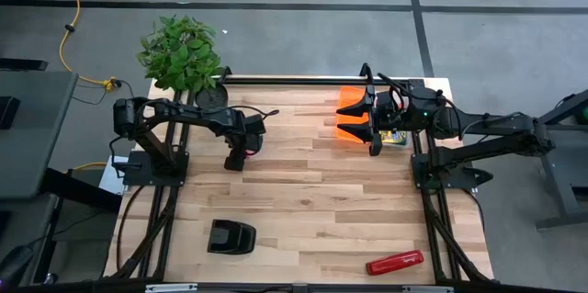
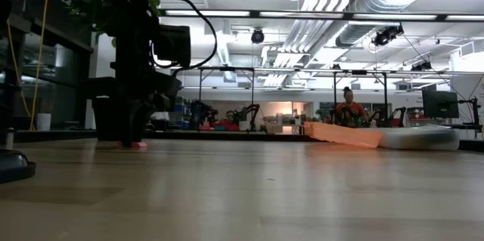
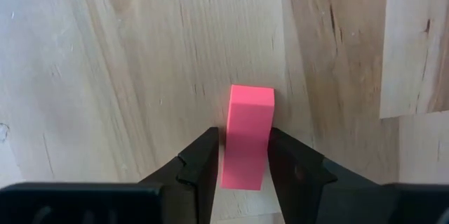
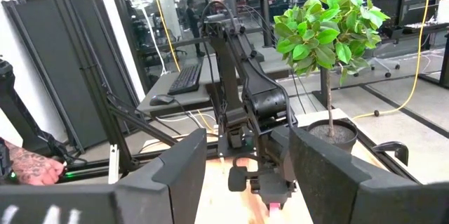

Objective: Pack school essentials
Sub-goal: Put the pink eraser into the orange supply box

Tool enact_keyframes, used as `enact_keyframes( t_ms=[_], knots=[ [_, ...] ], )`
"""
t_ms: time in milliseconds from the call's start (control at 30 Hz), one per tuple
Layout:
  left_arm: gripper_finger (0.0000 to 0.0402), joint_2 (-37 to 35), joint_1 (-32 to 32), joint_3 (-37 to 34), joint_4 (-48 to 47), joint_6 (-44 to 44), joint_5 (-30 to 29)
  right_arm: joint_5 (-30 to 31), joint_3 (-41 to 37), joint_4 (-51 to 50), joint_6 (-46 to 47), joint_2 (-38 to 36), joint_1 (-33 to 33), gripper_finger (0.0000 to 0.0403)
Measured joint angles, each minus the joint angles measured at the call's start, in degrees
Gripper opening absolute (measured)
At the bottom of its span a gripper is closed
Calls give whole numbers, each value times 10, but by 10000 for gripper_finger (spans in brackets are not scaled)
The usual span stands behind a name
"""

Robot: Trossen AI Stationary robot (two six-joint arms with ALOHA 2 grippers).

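— Two fingers of the left tool [image 3: 244, 171] pinch the pink eraser [image 3: 247, 136] low on its sides, at the bench's [image 1: 303, 192] left-middle. What could fail?

— It's narrow and held near one end, so I'd guess it could twist or slip out on the lift.

— And the right tool [image 1: 369, 117]?

— Spread open, holding nothing, over the orange pouch [image 1: 350, 107] at the far right. Pale wood planks underneath; a potted plant [image 1: 182, 51] at the back corner, an open workshop with a seated person [image 2: 349, 108] beyond.
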Motion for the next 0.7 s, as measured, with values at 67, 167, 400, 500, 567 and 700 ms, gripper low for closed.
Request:
enact_keyframes(
  t_ms=[67,167,400,500,567,700],
  knots=[
    [102,0,0,0,0,-7,-1,0,0,0,0,0,0,195],
    [89,0,0,0,-1,-10,-1,0,0,0,0,0,0,195],
    [78,0,0,0,-1,-22,-2,0,0,-6,0,0,0,195],
    [77,0,0,0,-1,-23,-2,0,0,-19,0,0,0,195],
    [77,-2,0,0,0,-24,-2,0,0,-26,1,0,0,195],
    [77,-17,0,-3,-9,-26,-2,0,0,-26,0,0,0,195]
  ],
)
